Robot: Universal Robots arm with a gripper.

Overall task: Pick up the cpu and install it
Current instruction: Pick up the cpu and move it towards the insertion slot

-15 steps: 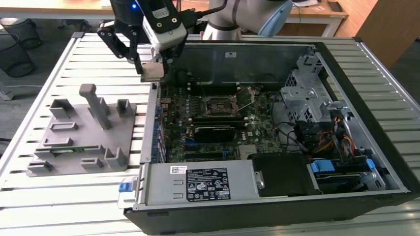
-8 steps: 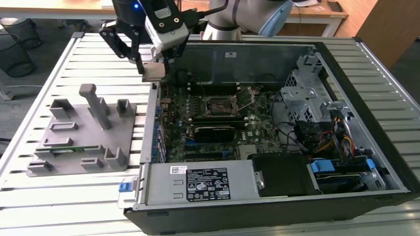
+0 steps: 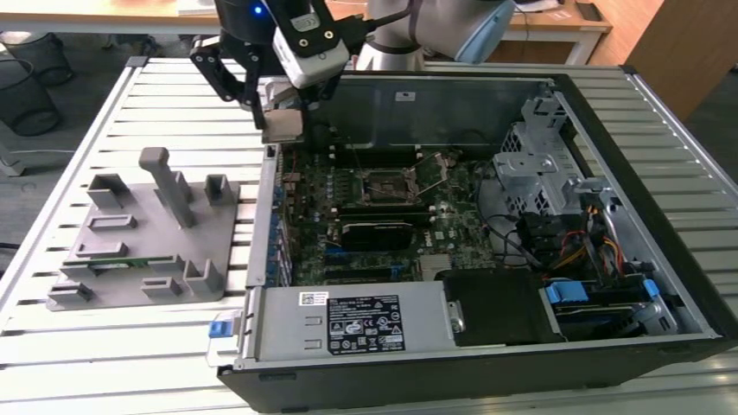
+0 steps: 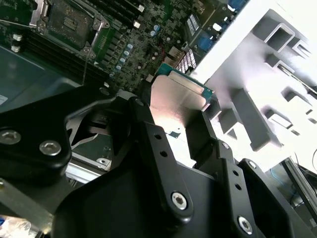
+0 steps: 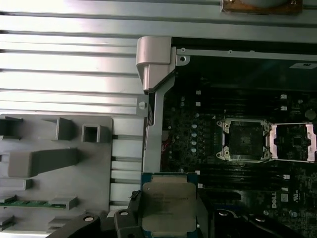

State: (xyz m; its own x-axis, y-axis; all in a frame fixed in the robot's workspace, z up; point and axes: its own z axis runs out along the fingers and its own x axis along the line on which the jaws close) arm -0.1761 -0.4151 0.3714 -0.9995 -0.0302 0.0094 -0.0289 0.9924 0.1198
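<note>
My gripper (image 3: 283,117) hangs above the back left corner of the open computer case (image 3: 485,363), shut on the cpu (image 3: 283,127). In both wrist views the cpu (image 4: 179,94) (image 5: 168,204) is a flat silvery square with a thin blue-green rim, clamped by its edges between the black fingers (image 4: 148,134). The black square socket (image 3: 386,183) (image 5: 245,141) sits mid-motherboard, some way from the chip. Its metal frame (image 5: 293,142) is swung open beside it.
A grey holder fixture (image 3: 150,233) with posts and slots lies on the slatted table at the exterior view's left; a narrow green circuit strip (image 3: 116,259) rests in it. The case wall (image 5: 153,124), drive cage (image 3: 537,164) and cables (image 3: 576,242) surround the motherboard.
</note>
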